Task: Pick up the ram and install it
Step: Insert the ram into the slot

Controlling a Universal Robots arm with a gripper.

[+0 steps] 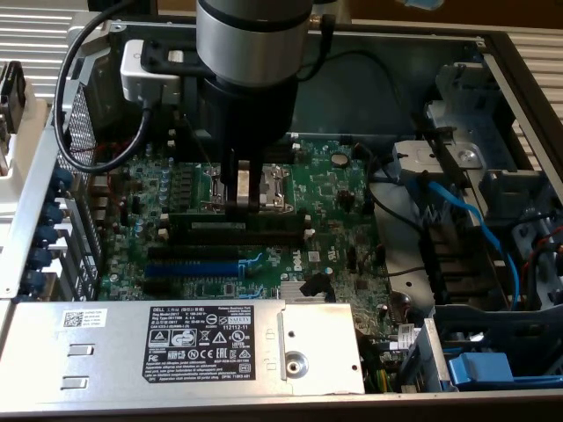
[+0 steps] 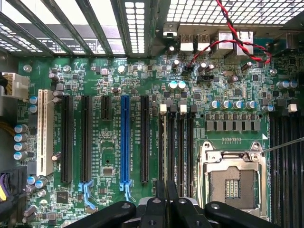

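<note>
Grey metal computer case (image 1: 515,44) holds the green motherboard (image 1: 339,202), where the gripper (image 1: 240,200) is clamped on the middle of the ram (image 1: 198,214), lying lengthwise over the black slots (image 1: 220,238) beside the processor socket (image 1: 274,186).

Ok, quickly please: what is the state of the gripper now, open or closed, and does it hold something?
Gripper: closed on the ram, which it holds on edge, low over the motherboard.
</note>
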